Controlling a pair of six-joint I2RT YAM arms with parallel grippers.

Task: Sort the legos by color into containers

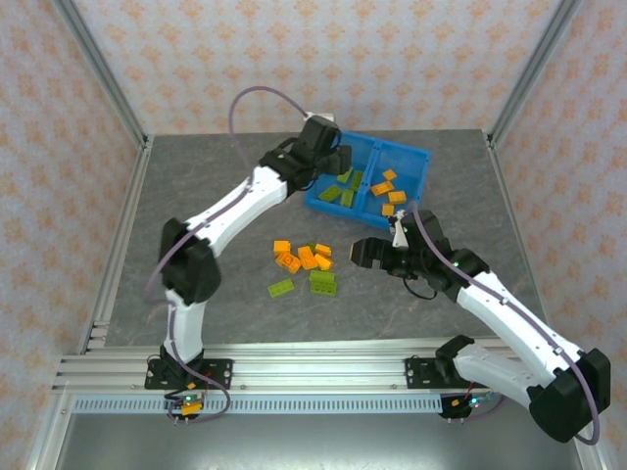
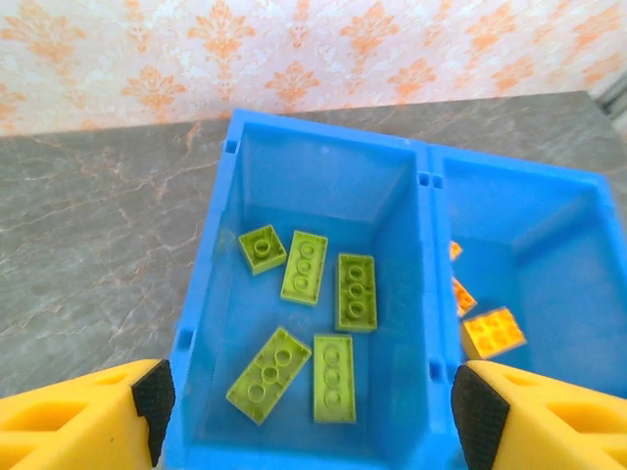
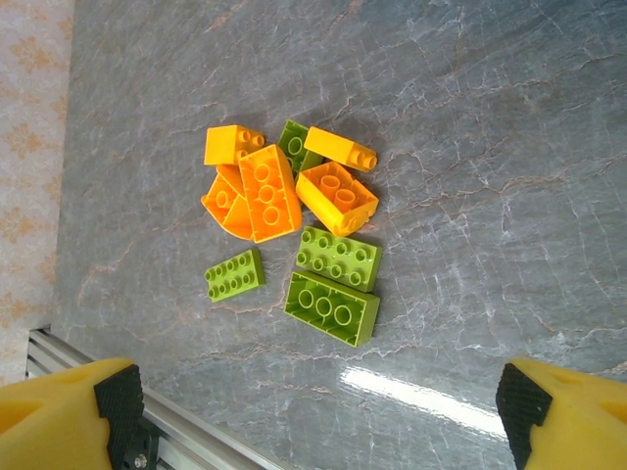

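Left wrist: left jaws are held wide, empty, over green legos [image 2: 357, 291] in the bin [image 2: 323, 181]. Right jaws are spread empty above loose legos [image 3: 269, 191].

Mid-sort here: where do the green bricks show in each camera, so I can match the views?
Top external: green bricks in the bin's left compartment, more loose mid-table.
Left wrist: five lie in that left compartment, centre frame.
Right wrist: four loose beside the orange bricks, centre frame.
Shared landmark: the grey marbled table.
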